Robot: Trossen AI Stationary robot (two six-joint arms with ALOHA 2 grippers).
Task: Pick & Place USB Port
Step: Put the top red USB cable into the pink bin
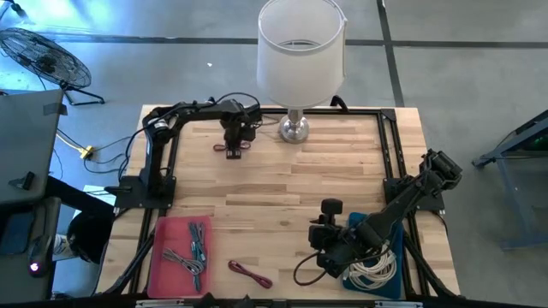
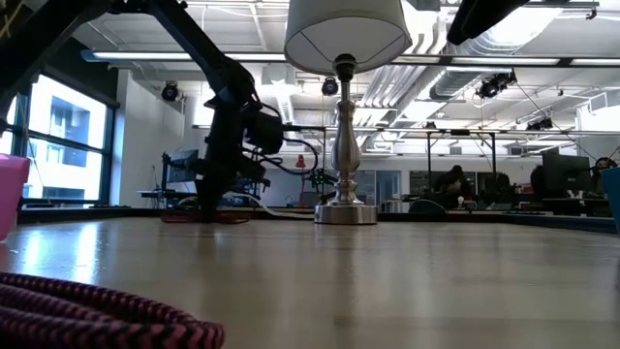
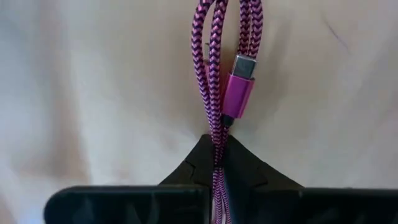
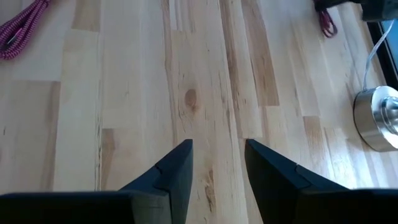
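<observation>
A pink braided USB cable, folded into loops, has a metal-tipped pink plug. In the high view this cable lies at the table's far side, left of the lamp base. My left gripper points down over it and is shut on it. It also shows in the low view. A second pink cable lies flat near the table's near edge. My right gripper is open over bare wood at the near right and holds nothing. My left gripper pinches strands of the folded pink cable between its two fingers, just below the plug. It comes from above, pointing down, with the strands running along the gap. The loops stretch away from the fingers over the table, and I cannot tell whether they are lifted.
A lamp with a white shade stands on a metal base at the far middle. A pink tray with grey cables sits near left. A blue bin with white cables sits under my right arm. The table's middle is bare wood.
</observation>
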